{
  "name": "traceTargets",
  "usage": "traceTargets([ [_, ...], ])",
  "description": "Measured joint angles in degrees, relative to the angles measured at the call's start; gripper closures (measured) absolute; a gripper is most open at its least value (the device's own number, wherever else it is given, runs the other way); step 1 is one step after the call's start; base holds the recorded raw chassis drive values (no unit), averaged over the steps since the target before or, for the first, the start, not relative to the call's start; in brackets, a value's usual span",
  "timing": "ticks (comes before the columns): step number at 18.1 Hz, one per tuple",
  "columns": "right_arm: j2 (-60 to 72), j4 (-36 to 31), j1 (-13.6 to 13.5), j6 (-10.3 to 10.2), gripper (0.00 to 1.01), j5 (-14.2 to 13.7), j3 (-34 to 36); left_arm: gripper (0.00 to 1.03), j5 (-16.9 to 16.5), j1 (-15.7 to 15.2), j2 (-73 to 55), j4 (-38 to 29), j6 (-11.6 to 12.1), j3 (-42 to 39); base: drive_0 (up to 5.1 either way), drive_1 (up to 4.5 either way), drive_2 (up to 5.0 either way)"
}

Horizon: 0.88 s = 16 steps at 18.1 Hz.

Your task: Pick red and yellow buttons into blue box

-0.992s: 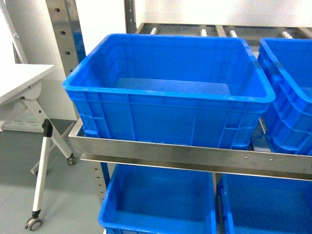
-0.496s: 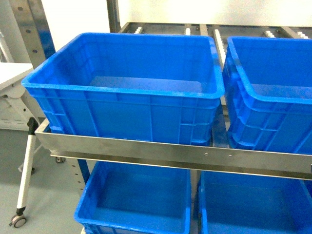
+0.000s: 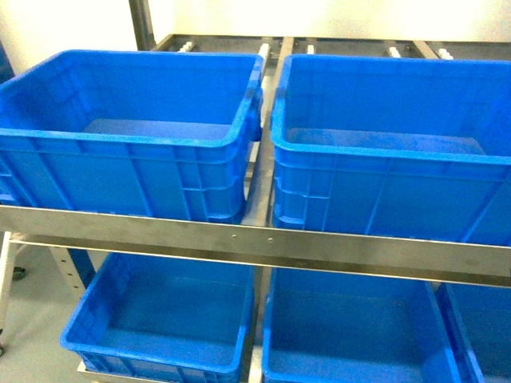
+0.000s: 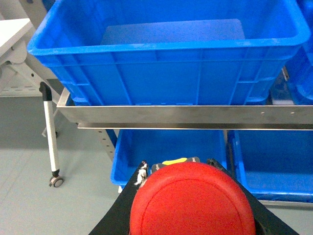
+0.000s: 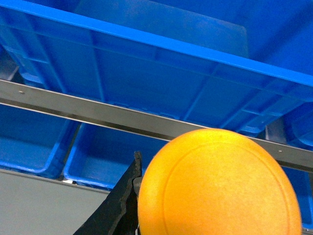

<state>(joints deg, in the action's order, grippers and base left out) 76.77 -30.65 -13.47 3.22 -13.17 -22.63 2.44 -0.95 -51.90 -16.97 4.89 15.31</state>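
The red button [image 4: 191, 203] fills the bottom of the left wrist view, its round cap facing the camera. My left gripper [image 4: 178, 167] is shut on it, black fingers [image 4: 128, 196] hugging both sides. The yellow button [image 5: 220, 186] fills the lower right wrist view, and my right gripper [image 5: 205, 169] is shut on it; only its left finger [image 5: 122, 196] shows. A deep blue box [image 4: 166, 54] sits on the upper steel shelf ahead of and above the left gripper. Another blue box [image 5: 161, 63] stands above the right gripper. Neither gripper shows in the head view.
Two deep blue crates [image 3: 128, 128] [image 3: 391, 136] stand side by side on a steel rack shelf [image 3: 255, 239], and more blue crates [image 3: 168, 319] sit on the shelf below. A white folding table leg on casters [image 4: 50, 137] stands left of the rack on grey floor.
The head view has swung right along the rack: the crate that was central now sits at the left, a second crate fills the right, and the white table has left the view.
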Motion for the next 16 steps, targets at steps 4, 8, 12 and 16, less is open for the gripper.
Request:
traceTargets([
  [4,0.0,0.02,0.02,0.0,0.65,-0.02,0.0,0.73,0.02,0.0,0.0,0.0,0.02,0.0,4.9,-2.38,-2.4],
  [8,0.0,0.09,0.46,0.0,0.65,-0.17,0.0,0.73,-0.39,0.07,0.11,-0.2,0.02,0.0,1.2,-0.84,-0.4],
  [12,0.0,0.04,0.35,0.0,0.65,-0.24,0.0,0.73,-0.26,0.04,0.07,0.04,0.0,0.0,0.0,0.0,0.0],
  [16,0.0,0.15,0.33,0.0,0.65,-0.11,0.0,0.73,-0.26,0.04,0.11,0.15,0.02,-0.02,0.1,2.99,-2.9],
])
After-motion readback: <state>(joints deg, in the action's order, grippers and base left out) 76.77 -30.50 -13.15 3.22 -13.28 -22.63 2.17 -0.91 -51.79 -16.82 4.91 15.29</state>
